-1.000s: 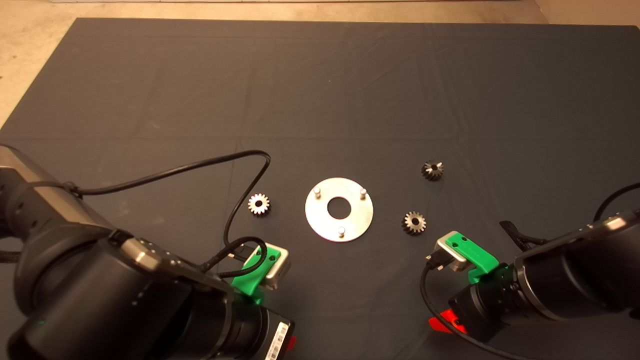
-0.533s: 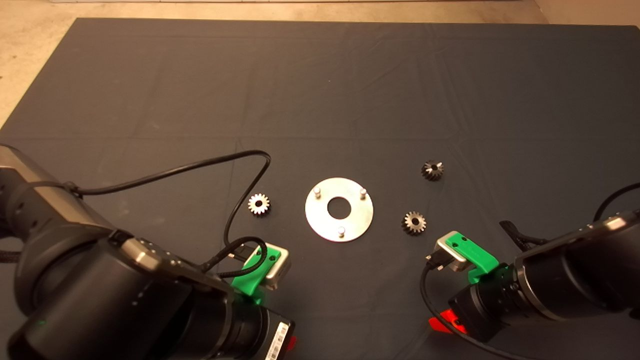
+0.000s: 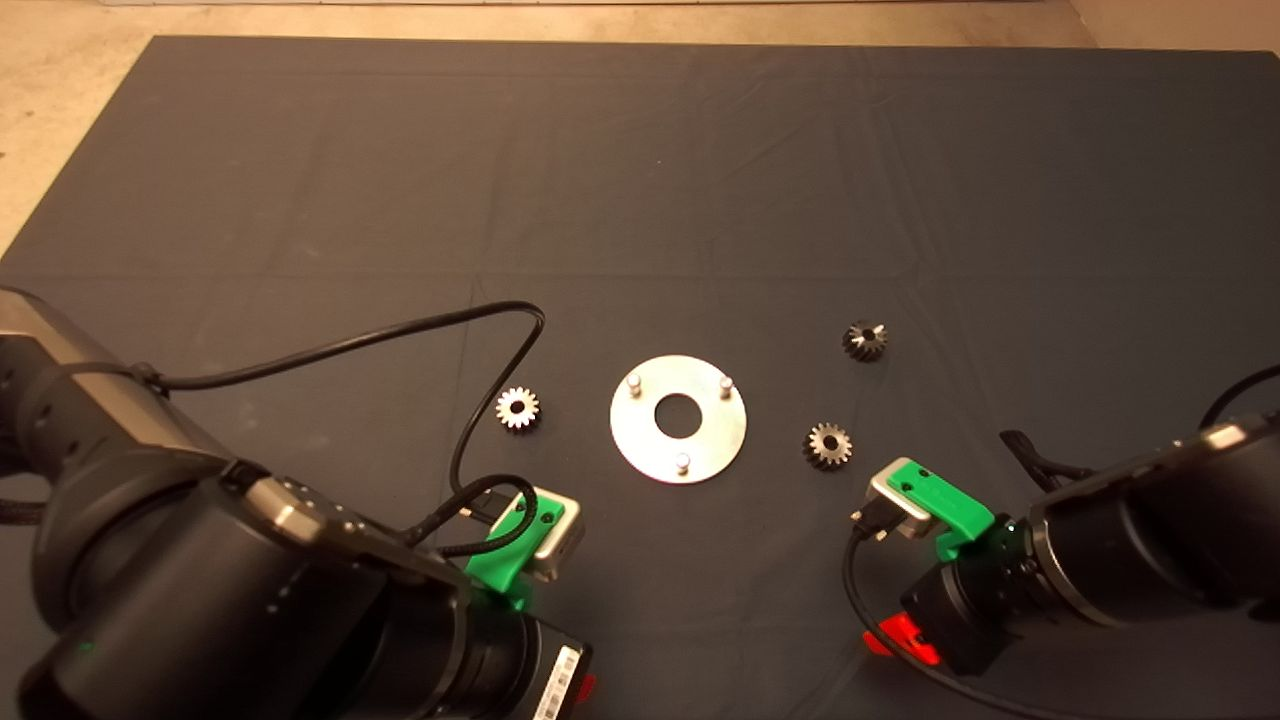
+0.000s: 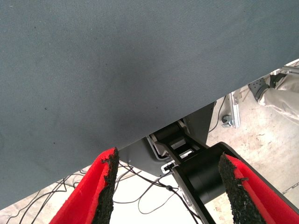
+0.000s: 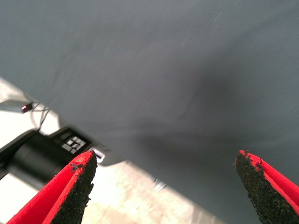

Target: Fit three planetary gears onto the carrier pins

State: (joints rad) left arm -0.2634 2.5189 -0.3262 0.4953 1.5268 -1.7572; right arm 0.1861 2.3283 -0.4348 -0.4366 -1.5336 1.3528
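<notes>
Three small gears lie flat around a round pin plate on a dark mat, with both robot arms low in the frame.

The plate [image 3: 678,418] sits at centre, its three pins [image 3: 682,461] standing upright. One gear [image 3: 518,408] lies just left of it; two gears [image 3: 828,444] [image 3: 865,341] lie to its right, bores facing up. The left gripper [image 4: 166,186] sits at lower left, below the left gear, fingers partly open and holding nothing. The right gripper [image 5: 166,184] sits at lower right, below the nearer right gear, fingers wide apart and holding nothing.
</notes>
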